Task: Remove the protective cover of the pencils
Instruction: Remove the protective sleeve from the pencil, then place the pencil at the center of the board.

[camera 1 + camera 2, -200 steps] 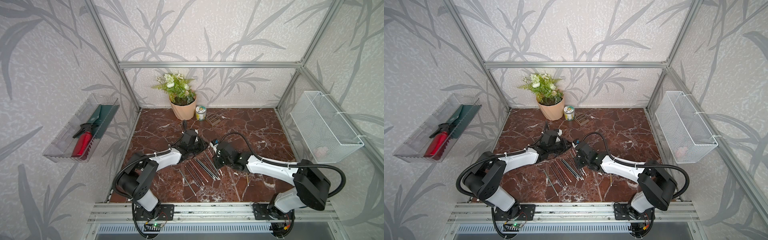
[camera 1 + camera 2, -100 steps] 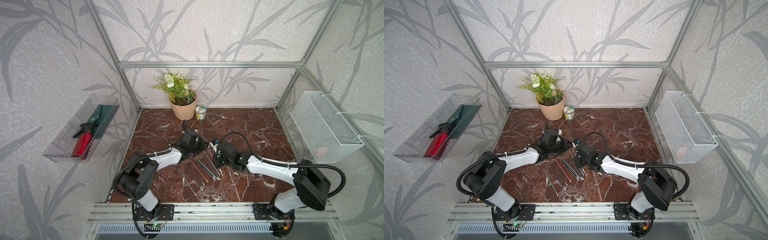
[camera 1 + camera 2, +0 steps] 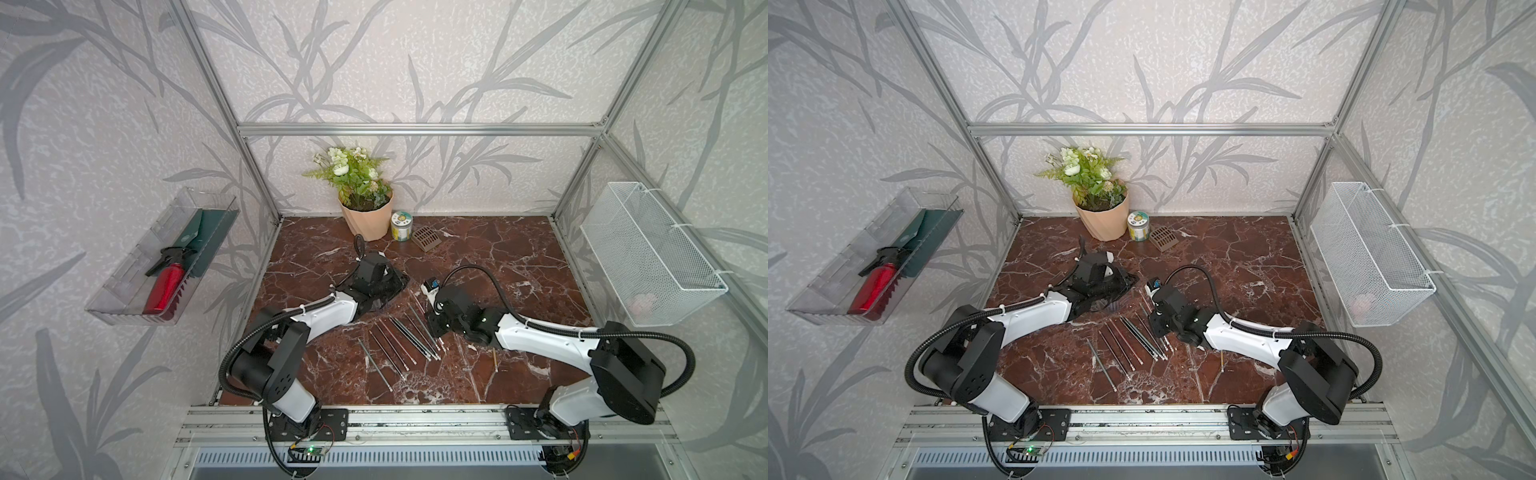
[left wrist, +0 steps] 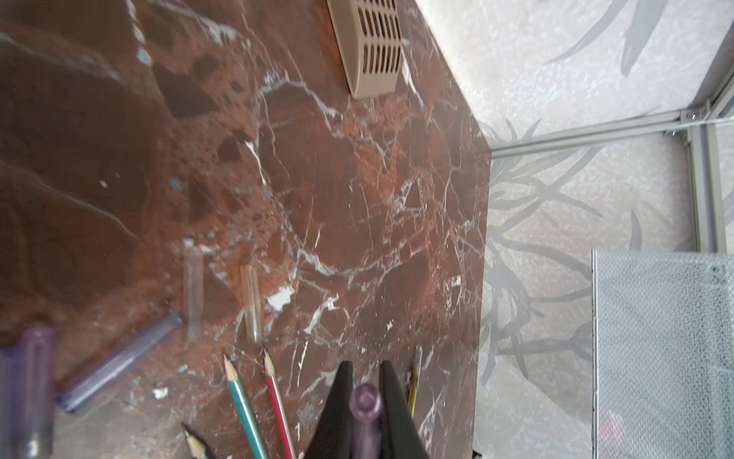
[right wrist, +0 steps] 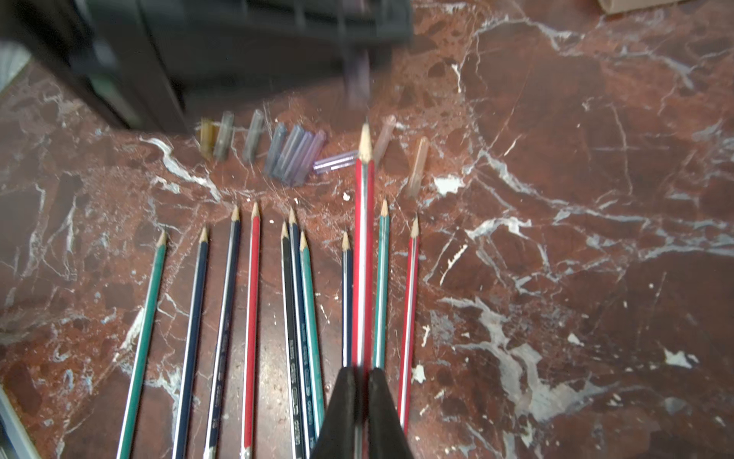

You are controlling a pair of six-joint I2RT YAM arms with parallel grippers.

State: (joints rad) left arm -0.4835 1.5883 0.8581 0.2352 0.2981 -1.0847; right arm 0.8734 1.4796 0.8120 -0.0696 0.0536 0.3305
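My left gripper (image 4: 366, 367) is shut on a translucent purple protective cover (image 4: 365, 401), whose closed end faces the camera. My right gripper (image 5: 360, 373) is shut on a red pencil (image 5: 363, 238), lifted above the row with its bare sharpened tip towards the left gripper. The other pencils (image 5: 294, 286) lie side by side on the marble with bare tips, seen in both top views (image 3: 399, 340) (image 3: 1129, 340). Several loose covers (image 5: 294, 155) lie beyond the tips. A cover (image 4: 119, 365) also lies loose in the left wrist view. A yellow pencil (image 3: 494, 359) lies apart.
A flower pot (image 3: 368, 216), a small tin (image 3: 401, 225) and a brown slotted piece (image 3: 426, 238) stand at the back of the marble floor. A wire basket (image 3: 648, 253) hangs on the right wall. On the left wall is a clear tray (image 3: 124, 291) with a red bottle.
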